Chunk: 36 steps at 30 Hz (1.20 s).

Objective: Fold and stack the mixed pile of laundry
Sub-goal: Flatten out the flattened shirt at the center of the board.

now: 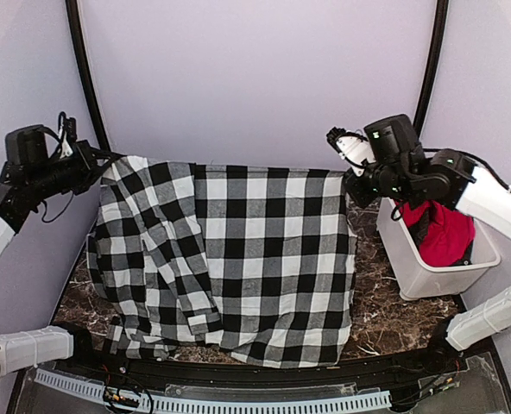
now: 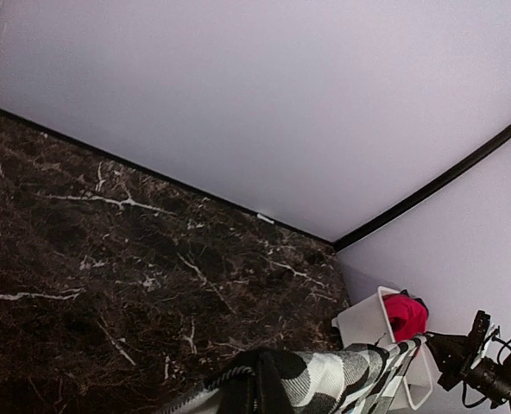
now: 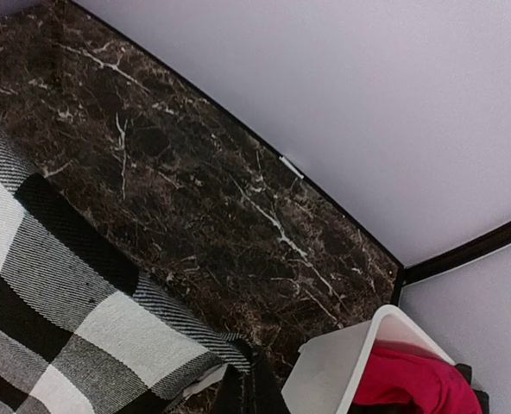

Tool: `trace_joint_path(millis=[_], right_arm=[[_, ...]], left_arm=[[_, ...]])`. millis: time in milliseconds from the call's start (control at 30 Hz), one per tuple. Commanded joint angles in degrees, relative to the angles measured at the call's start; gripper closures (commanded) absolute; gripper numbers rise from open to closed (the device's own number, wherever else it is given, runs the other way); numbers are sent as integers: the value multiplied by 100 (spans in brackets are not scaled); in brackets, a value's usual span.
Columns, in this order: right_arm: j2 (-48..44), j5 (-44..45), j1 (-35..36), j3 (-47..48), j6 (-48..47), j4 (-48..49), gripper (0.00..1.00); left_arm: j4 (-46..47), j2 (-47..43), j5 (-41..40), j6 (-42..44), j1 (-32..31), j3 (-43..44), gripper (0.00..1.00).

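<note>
Cloth stretched between two closed grips. The left gripper [image 1: 103, 166] pinches one top corner of the black-and-white checked shirt [image 1: 238, 259]; the right gripper [image 1: 350, 184] pinches the opposite top corner. Both sets of fingers are clamped on fabric, with no gap showing.

From the fingers the shirt hangs down as a wide sheet, its top edge running nearly straight from one grip to the other. Its lower hem lies rumpled on the dark marble tabletop [image 1: 381, 321], well below and nearer than both grips. A sleeve drapes down the sheet's front, under the left grip.

Left wrist view: checked fabric [image 2: 329, 379] bunches right at the fingers [image 2: 254, 392] and trails off toward the other arm.

Right wrist view: fabric [image 3: 66, 302] spreads away to one side of the fingers [image 3: 238, 395], with bare marble [image 3: 195, 172] beyond them.

The red garment [image 1: 445, 233] sits crumpled inside the white bin [image 1: 421, 274], just beside and behind the right grip, apart from the shirt. The bin stands on the tabletop, well apart from the left fingers.
</note>
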Motion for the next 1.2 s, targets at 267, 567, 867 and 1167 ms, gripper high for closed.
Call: trace_joint_path(millis=[267,567,867,1167], right_arm=[[2804,-1525,-1460,152,-273,1985,100],[4548,-1835,-1965,1446,-504,2159,100],[6433,-1541,-2197,3786,-712,1677,96],[6739,-929,-2333,5127,-497,588,42]], left_arm=[[2545,2410,-580,2,161,-1173,100],[3914,4957,-61,-332,371,-457,100],[3373,6614,23,-70,420,1662,91],[2482,6730,-318,295,916,2523,40]])
